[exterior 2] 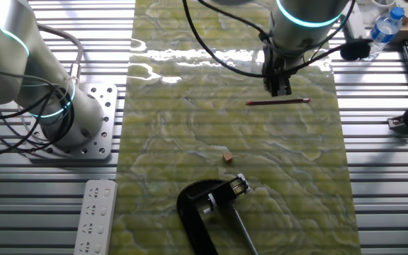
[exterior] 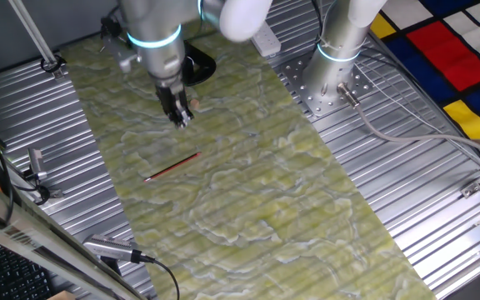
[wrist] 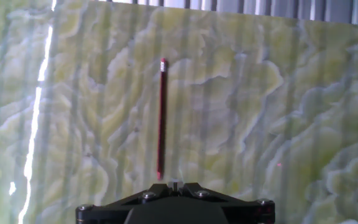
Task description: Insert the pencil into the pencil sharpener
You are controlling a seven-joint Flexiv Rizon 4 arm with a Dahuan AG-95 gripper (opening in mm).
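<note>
A: The step in hand looked like the pickup. Going left to right in the other fixed view, the pencil sharpener (exterior 2: 207, 212) sat low on the table (exterior 2: 161, 134), a small tan bit (exterior 2: 227, 156) lay a little above it, and the pencil (exterior 2: 278, 102) lay flat farther right, well apart from the sharpener.

B: And the pincer (exterior 2: 280, 88)?

A: It hung well above the pencil, near its middle, holding nothing. Whether its fingers were apart or together could not be told; they were dark and small in both fixed views, and the hand view showed only the hand's black base.

B: How should the pickup have gone, in your judgement?

A: The pencil ran straight up the hand view, so the fingers should have closed across its thin width near the middle and lowered squarely, lest it roll on the smooth table. Keeping it level would have helped the later aim at the sharpener.

B: How did the pencil look?

A: Thin, straight, dark red, with a small pale cap at the far end in the hand view.
</note>
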